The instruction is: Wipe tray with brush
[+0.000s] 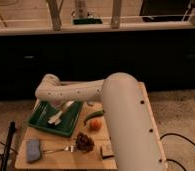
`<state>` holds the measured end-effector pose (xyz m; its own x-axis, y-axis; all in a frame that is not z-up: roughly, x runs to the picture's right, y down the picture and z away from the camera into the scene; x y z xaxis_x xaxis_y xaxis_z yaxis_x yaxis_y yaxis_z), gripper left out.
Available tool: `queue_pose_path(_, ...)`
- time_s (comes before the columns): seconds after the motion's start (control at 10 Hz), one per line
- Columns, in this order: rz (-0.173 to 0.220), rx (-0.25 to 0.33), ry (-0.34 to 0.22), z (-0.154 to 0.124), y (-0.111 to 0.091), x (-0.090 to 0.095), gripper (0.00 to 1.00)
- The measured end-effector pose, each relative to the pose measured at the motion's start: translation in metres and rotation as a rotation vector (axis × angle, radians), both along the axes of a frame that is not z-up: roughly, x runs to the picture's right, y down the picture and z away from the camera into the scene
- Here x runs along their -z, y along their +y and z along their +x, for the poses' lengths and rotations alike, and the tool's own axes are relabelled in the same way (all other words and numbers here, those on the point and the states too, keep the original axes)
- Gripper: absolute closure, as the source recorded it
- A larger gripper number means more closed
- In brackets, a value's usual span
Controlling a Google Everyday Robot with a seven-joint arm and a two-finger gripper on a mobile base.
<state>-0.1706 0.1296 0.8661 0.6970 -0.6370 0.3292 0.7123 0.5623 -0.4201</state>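
In the camera view, the gripper (66, 106) hangs over the tray (39, 125) at the far left of the surface (61, 159). Its fingers are closed on the upper end of the brush (55, 119), which slants down-left so its head meets the tray floor for wiping. A sponge (33, 150) and fork (57, 148) lie nearer, outside the tray.
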Motion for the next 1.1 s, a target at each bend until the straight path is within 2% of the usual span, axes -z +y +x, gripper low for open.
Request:
queue_pose_path(0.3, 0.022, -0.025, 0.053, 0.027, -0.017, -0.006, 1.0)
queue_pose_path(0.5, 0.042, -0.022, 0.049, 0.022, -0.027, -0.006, 1.0)
queue_pose_path(0.8, 0.07, 0.011, -0.025, -0.026, -0.036, 0.002, 1.0)
queue_pose_path(1.0, 0.064, 0.058, -0.097, -0.055, -0.028, 0.012, 1.0)
queue_pose_path(1.1, 0.057, 0.075, -0.115, -0.059, -0.022, 0.016, 1.0)
